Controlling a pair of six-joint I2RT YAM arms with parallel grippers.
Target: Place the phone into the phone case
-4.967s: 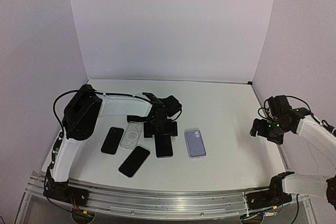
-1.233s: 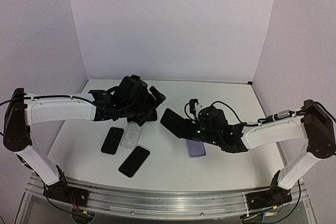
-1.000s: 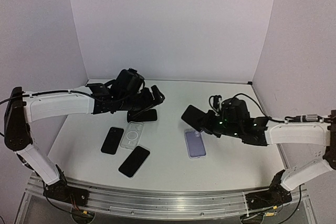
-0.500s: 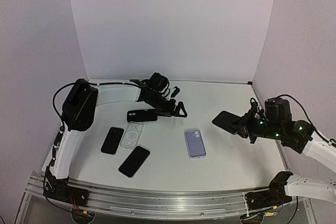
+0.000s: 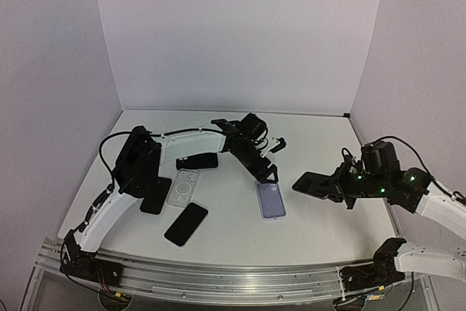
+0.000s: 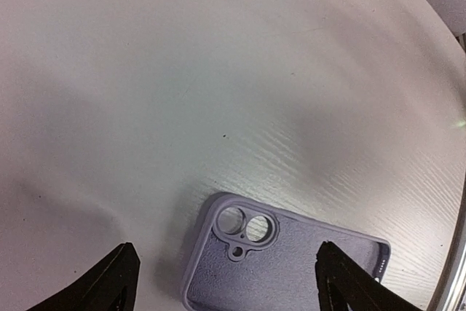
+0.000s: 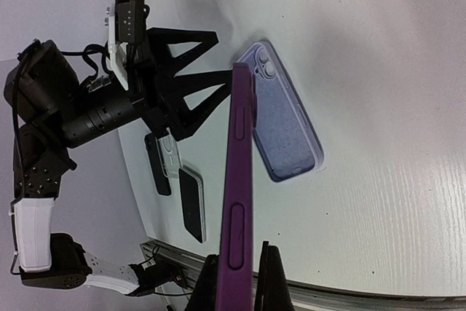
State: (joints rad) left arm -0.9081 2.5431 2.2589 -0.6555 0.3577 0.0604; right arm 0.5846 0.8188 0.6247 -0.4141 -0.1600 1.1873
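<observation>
White table (image 5: 218,234), left pincer (image 5: 274,159) moved over case (image 5: 271,199), right pincer (image 5: 333,187) gripping phone (image 5: 309,182)

A dark purple phone (image 5: 313,183) sits clamped at one end in the right gripper (image 5: 335,186), tilted downward and off to the right of the case. The right wrist camera catches its slim purple edge and side buttons. The lilac phone case (image 5: 271,199) lies flat on the white table (image 5: 320,143), near the middle. It is open side up and empty, with its twin-lens camera cutout at the far end.
</observation>
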